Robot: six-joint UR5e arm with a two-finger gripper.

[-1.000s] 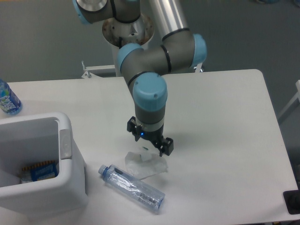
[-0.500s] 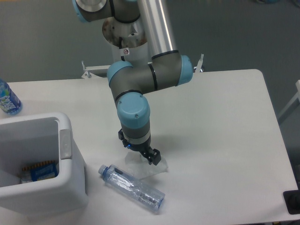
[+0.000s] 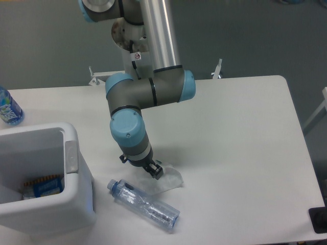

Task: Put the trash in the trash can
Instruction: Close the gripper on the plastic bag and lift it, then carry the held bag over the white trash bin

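Camera view — end effector (image 3: 145,167) low on wrapper (image 3: 164,179), table (image 3: 240,127) centre; can't tell if closed. Bottle (image 3: 144,204) just beside. I read grasp step; next: lift, carry to trash can (image 3: 71,153).

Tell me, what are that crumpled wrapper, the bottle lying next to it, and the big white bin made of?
The wrapper looks like thin translucent plastic film: creased, whitish, the table showing through. The bottle seems clear, glossy plastic, dented, with a pale blue cap. The bin appears to be moulded white plastic, smooth and slightly shiny, with a thick rounded rim.
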